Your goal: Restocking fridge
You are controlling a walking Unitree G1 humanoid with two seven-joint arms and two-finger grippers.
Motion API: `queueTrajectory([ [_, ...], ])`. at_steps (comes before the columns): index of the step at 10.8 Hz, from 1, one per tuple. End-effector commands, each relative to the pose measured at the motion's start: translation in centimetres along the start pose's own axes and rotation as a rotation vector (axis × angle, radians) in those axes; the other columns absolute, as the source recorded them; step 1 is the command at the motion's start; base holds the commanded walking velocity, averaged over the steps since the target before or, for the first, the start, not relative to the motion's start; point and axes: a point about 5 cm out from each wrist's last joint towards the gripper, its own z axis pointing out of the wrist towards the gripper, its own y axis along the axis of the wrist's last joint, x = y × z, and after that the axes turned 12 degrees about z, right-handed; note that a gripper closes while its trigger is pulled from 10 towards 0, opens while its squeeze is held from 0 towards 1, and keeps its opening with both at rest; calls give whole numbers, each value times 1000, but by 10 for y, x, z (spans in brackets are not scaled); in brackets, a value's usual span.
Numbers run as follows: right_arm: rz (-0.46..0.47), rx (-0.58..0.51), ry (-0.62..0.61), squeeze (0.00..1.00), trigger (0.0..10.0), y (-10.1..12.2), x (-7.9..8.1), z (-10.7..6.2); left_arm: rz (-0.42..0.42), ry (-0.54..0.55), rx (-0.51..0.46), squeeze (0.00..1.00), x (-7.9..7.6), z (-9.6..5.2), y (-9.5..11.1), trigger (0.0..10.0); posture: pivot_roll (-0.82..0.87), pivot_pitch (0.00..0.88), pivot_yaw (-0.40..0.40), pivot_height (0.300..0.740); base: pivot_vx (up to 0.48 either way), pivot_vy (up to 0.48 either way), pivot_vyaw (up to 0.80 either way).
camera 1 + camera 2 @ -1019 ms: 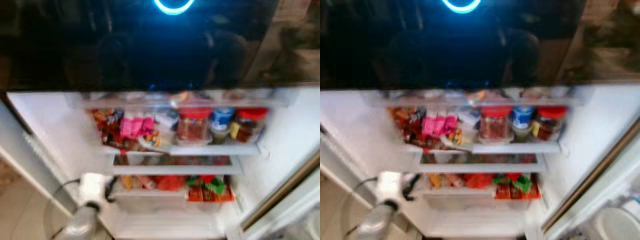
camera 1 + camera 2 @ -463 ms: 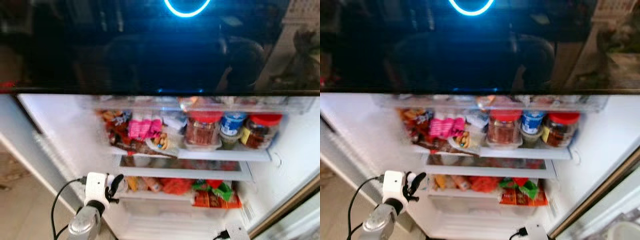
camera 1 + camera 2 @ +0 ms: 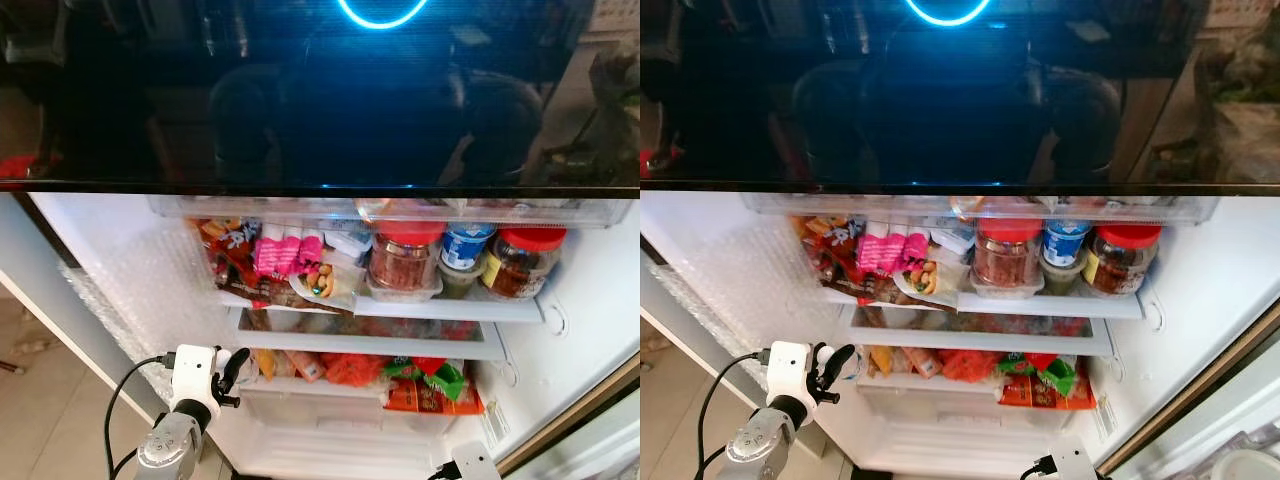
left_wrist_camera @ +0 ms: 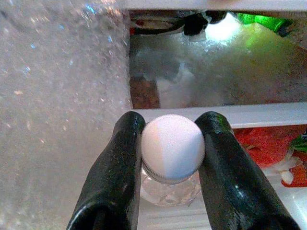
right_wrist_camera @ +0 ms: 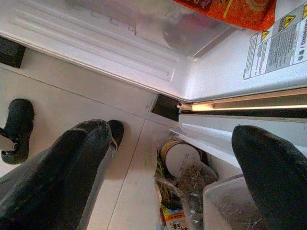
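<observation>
Bottle [image 4: 171,158] gripped by its white cap in my left claw [image 4: 171,149]; ahead, the lower fridge shelf [image 3: 300,388] awaits; right claw [image 5: 163,163] gapes empty

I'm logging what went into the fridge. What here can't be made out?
- Clear white-capped bottle in the left gripper: its cap hides body and contents, left wrist view.
- Frosted bottom drawer: contents blurred behind its front, eye views.
- Right gripper: cut off by the frame's bottom edge in eye views.
- Jar labels: too small.
</observation>
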Motion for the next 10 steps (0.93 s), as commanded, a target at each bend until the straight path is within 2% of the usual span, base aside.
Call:
queueTrajectory([
  [1, -2, 8, 2, 0, 10000, -2, 0, 0, -3, 4, -5, 0, 2, -1, 1, 10000, -4, 0, 13, 681, 0, 0, 0],
  [8, 11, 0, 25, 0, 10000, -3, 3, 0, 13, -20, -5, 0, 1, 1, 2, 10000, -13, 0, 23, 681, 0, 0, 0],
  [10, -41, 6, 49, 0, 10000, -2, 3, 0, 14, -21, -4, 0, 1, 1, 2, 10000, -15, 0, 22, 668, 0, 0, 0],
])
